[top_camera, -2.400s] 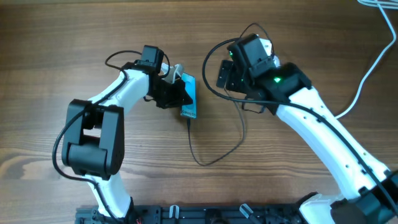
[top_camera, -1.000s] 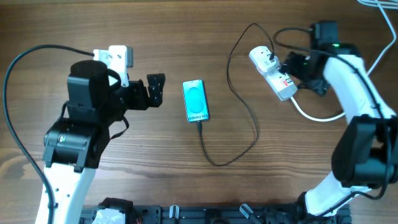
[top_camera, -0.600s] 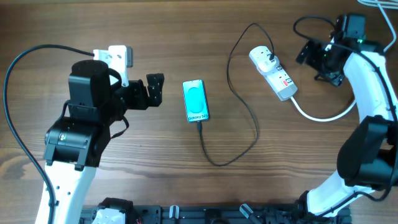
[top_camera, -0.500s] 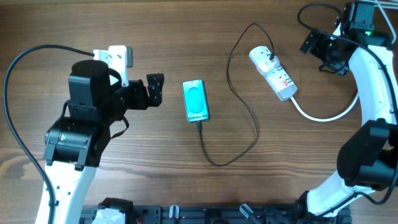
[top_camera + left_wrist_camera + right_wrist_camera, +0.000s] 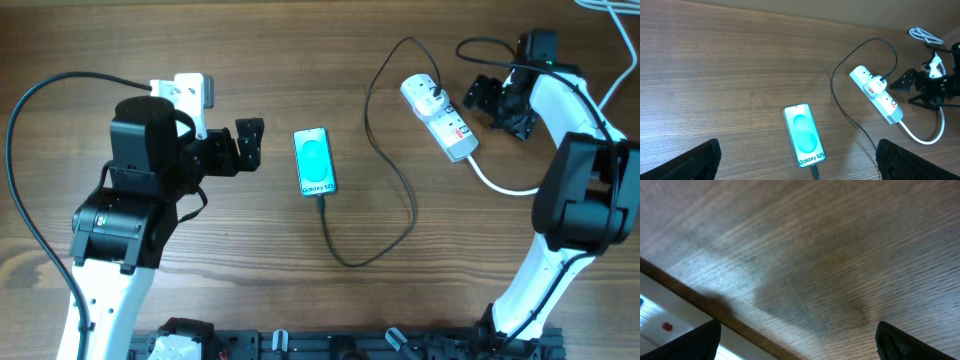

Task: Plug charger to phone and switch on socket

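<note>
The phone lies flat near the middle of the table, cyan screen up, with the charger plugged into its near end. The black cable loops off to the right and up to the socket, which lies at a slant. The left gripper hovers just left of the phone and the right gripper just beside the socket's far side, both with fingers spread and holding nothing.
</note>
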You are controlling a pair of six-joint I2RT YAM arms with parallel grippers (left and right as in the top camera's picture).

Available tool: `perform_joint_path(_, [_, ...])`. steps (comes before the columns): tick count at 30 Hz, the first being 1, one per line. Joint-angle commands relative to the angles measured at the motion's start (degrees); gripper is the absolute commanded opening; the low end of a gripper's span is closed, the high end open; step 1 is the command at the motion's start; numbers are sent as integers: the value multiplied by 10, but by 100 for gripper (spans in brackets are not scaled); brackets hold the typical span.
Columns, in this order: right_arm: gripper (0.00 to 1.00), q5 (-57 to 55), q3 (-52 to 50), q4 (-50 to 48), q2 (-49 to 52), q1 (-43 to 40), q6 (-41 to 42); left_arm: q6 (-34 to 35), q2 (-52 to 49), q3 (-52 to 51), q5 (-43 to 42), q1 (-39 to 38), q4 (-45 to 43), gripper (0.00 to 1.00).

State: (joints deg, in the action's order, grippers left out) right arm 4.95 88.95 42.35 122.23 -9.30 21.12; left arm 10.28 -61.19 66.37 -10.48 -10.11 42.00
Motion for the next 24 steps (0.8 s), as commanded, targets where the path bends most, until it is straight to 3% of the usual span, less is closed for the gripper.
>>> perform_joint_path(1, [100, 31, -2, 8, 12, 5, -1, -5, -1, 0, 5, 3, -1, 100])
perform_joint_path(6, [100, 102, -2, 5, 12, 5, -1, -5, -1, 0, 5, 3, -1, 100])
perform_joint_path(24, [100, 92, -36, -13, 12, 11, 17, -5, -1, 0, 5, 3, -1, 100])
